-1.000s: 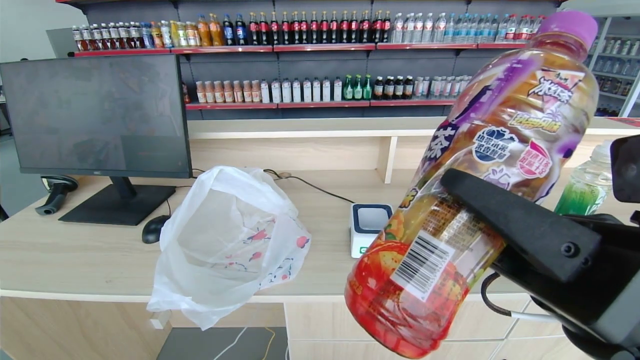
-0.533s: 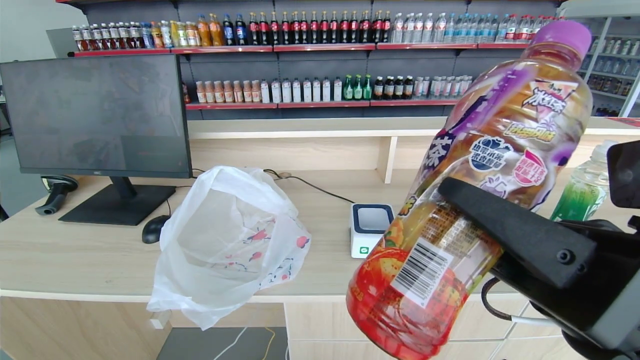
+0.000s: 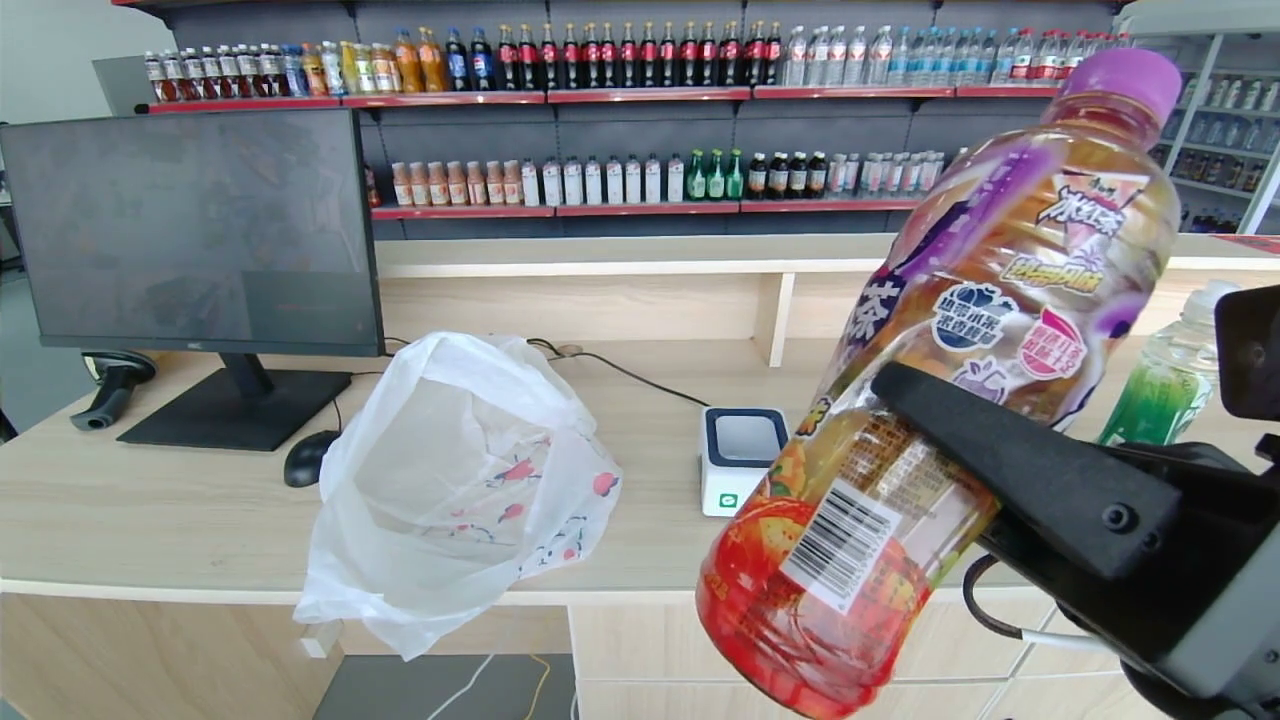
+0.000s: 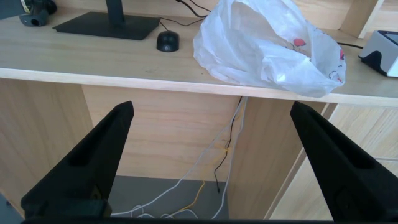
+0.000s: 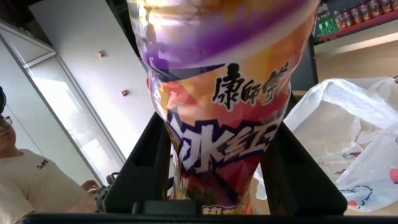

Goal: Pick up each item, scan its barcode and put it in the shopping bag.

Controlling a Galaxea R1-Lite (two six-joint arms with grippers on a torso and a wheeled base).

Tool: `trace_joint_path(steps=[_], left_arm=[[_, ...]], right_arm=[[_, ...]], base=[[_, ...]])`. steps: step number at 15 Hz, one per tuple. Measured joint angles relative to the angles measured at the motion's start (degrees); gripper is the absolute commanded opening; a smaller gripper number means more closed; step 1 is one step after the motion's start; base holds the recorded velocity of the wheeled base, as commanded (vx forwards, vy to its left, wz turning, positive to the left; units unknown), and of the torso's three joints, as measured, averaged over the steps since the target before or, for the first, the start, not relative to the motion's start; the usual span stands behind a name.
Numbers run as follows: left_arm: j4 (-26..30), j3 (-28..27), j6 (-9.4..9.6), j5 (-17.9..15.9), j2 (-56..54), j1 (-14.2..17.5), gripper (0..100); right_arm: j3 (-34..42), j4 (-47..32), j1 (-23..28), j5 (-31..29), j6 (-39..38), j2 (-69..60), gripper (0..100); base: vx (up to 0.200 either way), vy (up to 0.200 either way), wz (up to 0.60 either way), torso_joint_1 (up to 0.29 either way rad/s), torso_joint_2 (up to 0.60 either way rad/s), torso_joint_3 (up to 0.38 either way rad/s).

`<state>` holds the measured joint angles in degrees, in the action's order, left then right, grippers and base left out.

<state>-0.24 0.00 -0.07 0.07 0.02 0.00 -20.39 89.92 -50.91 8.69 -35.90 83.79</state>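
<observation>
— Where was the purple-capped plastic tea bottle [image 3: 1000, 270]?
— Tilted, clamped between the raised right gripper's [image 5: 221, 162] fingers, barcode just below the near finger
— The left gripper [image 4: 211, 155]?
— Held low, fingers spread wide, the white plastic shopping bag [image 4: 267, 43] beyond them

So we've got the tea bottle [image 3: 940, 400] clamped in our right gripper [image 3: 900, 410], held up in the air at a tilt, nearer to us than the scanner [image 3: 738, 455] and to its right. Purple cap points up and away, and the barcode faces us. The shopping bag [image 3: 460, 490] is slumped on the counter [image 3: 150, 520] just left of the scanner. Further left of the scanner there's a black mouse [image 3: 305, 458], then the monitor [image 3: 190, 230], then a scan gun [image 3: 110, 385]. A green-label bottle [image 3: 1165, 385] stands right of the scanner, partly behind our gripper. Drink shelves [image 3: 640, 60] line the wall behind the scanner
</observation>
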Motion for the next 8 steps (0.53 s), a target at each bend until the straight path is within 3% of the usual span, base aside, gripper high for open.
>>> trace_joint_path(steps=[3,8], left_arm=[[0.0,0.0,0.00,0.0,0.0,0.0,100],[0.0,0.0,-0.02,0.0,0.0,0.0,100]], right_arm=[[0.9,0.0,3.0,-0.1,6.0,0.6,0],[1.9,0.0,14.0,-0.1,18.6,1.5,0]], base=[[0.000,0.000,0.00,0.000,0.00,0.000],[0.000,0.000,0.00,0.000,0.00,0.000]])
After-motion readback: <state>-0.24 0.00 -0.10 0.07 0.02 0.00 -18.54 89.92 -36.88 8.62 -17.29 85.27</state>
